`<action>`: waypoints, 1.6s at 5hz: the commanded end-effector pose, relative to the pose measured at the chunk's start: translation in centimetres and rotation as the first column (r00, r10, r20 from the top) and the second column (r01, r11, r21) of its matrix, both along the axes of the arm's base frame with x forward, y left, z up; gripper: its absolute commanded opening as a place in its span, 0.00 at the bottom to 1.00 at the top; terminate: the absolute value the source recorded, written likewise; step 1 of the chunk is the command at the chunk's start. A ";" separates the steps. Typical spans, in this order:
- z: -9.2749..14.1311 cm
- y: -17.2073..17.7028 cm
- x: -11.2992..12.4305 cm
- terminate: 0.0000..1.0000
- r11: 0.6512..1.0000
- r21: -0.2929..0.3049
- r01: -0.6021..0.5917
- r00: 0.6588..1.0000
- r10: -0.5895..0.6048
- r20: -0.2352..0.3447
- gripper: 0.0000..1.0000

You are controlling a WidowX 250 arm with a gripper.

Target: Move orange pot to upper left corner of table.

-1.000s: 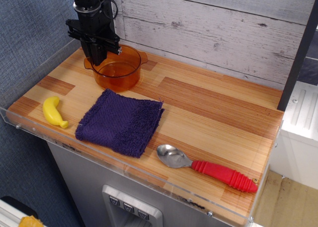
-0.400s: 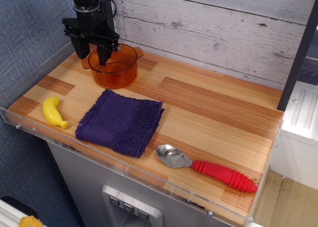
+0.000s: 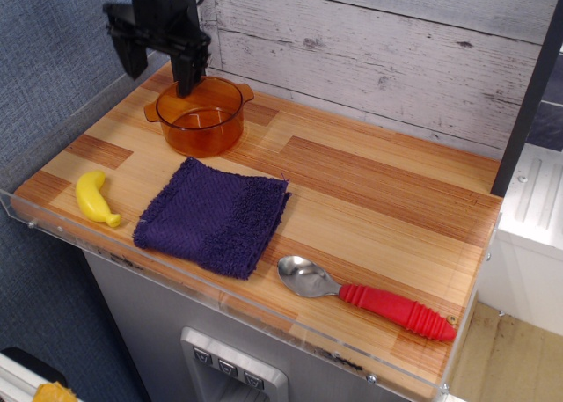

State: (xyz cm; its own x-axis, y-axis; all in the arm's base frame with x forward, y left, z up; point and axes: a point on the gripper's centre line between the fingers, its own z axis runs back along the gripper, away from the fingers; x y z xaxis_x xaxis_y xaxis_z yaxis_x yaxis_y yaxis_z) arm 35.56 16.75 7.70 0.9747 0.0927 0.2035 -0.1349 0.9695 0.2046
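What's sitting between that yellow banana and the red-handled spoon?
The purple cloth lies between the banana and the spoon, flat on the table; the single camera view shows it.

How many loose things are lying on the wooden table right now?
4: the translucent orange plastic pot at the back left, yellow toy banana front left, purple cloth beside it, red-handled metal spoon front right. None looks hidden.

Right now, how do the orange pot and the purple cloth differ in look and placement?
The orange pot is a rigid, see-through round vessel standing upright; the purple cloth is soft, opaque and lies flat. The pot sits at the table's far left corner under the open tool; the cloth lies nearer the front edge. The cloth looks wider than the pot, and both rest on the table.
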 end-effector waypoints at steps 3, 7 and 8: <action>7.4 -11.5 -5.9 0.00 0.995 0.038 -0.097 0.995 0.097 -0.004 1.00; 9.1 -24.5 -12.8 0.00 0.995 -0.024 0.102 0.994 -0.101 0.035 1.00; 9.1 -27.1 -13.5 0.00 0.984 -0.012 0.180 0.983 -0.179 0.046 1.00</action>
